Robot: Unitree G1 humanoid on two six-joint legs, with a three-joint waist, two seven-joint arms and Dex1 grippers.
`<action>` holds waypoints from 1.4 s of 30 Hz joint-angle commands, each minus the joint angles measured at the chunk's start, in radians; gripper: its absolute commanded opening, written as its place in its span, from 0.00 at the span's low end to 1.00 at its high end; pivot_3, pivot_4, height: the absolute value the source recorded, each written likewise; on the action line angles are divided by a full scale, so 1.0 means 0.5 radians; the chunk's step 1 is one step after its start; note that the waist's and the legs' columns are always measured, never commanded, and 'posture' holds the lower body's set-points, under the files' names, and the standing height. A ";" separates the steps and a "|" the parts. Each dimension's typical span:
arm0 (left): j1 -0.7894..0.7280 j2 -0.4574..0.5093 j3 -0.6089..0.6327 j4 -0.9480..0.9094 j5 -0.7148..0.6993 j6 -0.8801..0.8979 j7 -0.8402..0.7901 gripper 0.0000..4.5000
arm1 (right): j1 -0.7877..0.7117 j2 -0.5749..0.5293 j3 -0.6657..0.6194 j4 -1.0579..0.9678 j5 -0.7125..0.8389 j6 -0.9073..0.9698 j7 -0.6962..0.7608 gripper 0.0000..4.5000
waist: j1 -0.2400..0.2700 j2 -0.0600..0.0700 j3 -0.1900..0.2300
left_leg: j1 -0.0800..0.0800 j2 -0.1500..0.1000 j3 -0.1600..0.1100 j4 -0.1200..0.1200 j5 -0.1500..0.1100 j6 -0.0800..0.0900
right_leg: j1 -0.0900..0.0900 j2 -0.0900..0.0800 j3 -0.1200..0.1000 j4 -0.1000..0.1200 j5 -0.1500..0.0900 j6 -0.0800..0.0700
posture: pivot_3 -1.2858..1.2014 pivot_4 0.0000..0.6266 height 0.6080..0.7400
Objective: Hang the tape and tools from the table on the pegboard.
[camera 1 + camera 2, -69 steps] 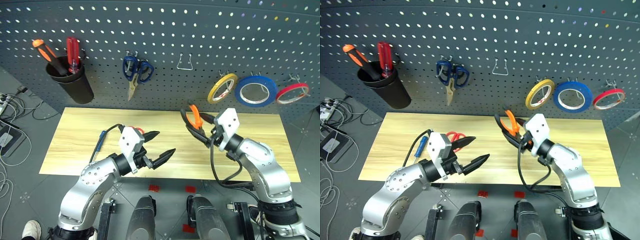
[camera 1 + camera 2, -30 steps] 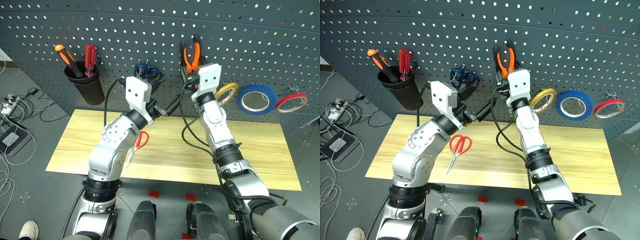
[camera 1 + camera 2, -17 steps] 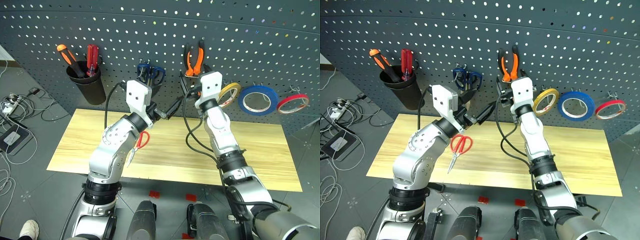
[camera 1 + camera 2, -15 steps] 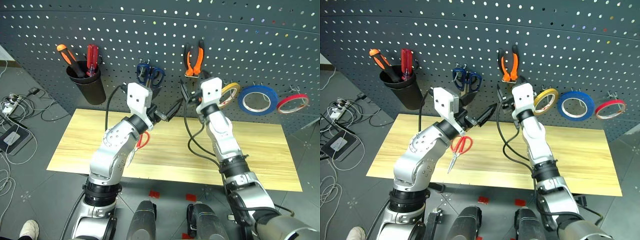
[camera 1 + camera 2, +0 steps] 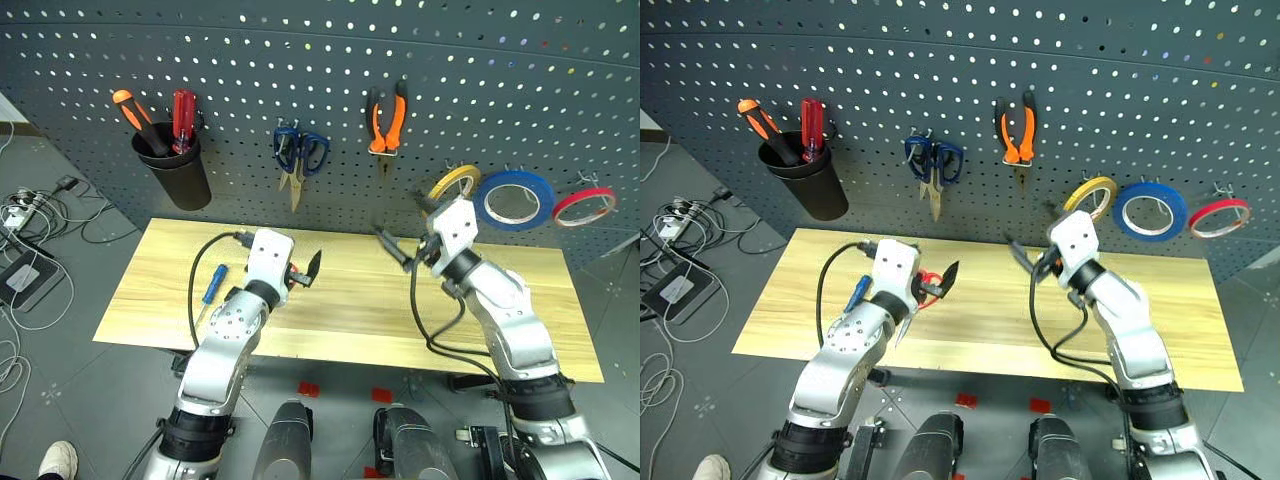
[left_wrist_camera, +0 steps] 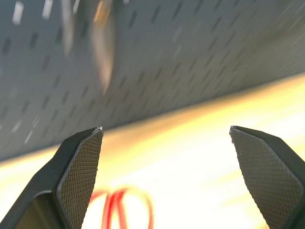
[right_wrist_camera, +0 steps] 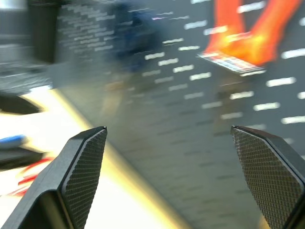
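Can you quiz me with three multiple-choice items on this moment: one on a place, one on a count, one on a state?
1. Where are the orange-and-black pliers?
A. Lying on the table
B. Hanging on the pegboard
C. In the black cup

2. How many rolls of tape hang on the pegboard?
A. One
B. Two
C. Three

3. How does the right tool stand?
A. Open and holding nothing
B. Shut on the pliers
C. Shut on the blue screwdriver

Answers:
1 B: the pliers hang from a hook right of the blue-handled scissors.
2 C: the tan-yellow tape, the blue roll and the red roll hang in a row.
3 A: the right wrist view shows both fingers wide apart with nothing between them.
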 commanded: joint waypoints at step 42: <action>-0.213 0.259 0.141 0.684 0.020 0.339 -0.338 0.65 | 0.062 -0.050 0.236 -0.148 0.011 0.134 0.311 1.00 | -0.057 0.005 0.199 | 0.000 0.000 -0.011 0.002 0.000 -0.001 | 0.000 0.000 -0.003 0.003 -0.001 0.000 | 0.55 0.61 1.00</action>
